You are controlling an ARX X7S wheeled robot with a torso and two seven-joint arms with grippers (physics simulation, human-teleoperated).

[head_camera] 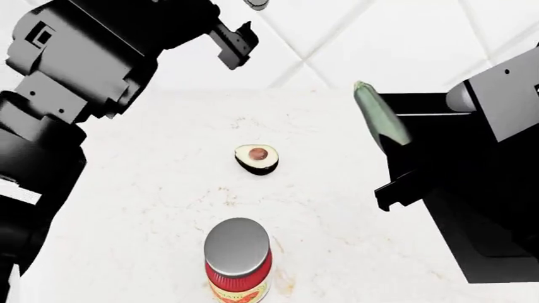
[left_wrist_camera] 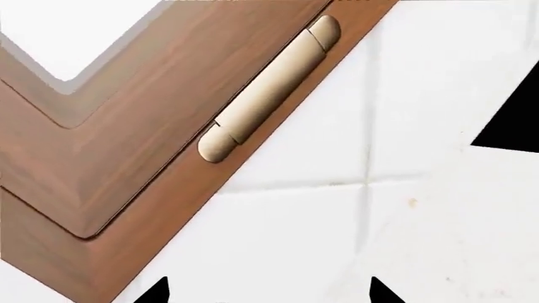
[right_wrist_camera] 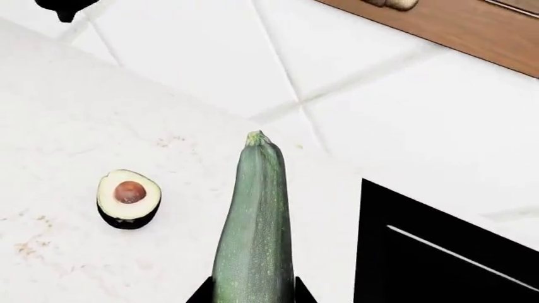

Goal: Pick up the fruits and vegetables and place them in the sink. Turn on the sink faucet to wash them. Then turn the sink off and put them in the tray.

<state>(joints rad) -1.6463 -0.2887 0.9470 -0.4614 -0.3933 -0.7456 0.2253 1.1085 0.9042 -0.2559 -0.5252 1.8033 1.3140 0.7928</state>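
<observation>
Right gripper (right_wrist_camera: 252, 297) clamps the zucchini (right_wrist_camera: 252, 233), held beside the sink (head_camera: 471, 208) edge. Avocado (head_camera: 257, 158) sits left of the sink; both wrist views show a cabinet handle (left_wrist_camera: 269, 88). Left jaws: open and empty.

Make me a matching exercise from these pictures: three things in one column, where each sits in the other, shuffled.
Things:
1. zucchini
2. halved avocado
3. jar with the grey lid

Places:
A. cut side up, alone in the middle of the counter
B. held in the right end effector, up off the counter
C. upright at the counter's near edge

Pairs: 1-B, 2-A, 3-C
</observation>
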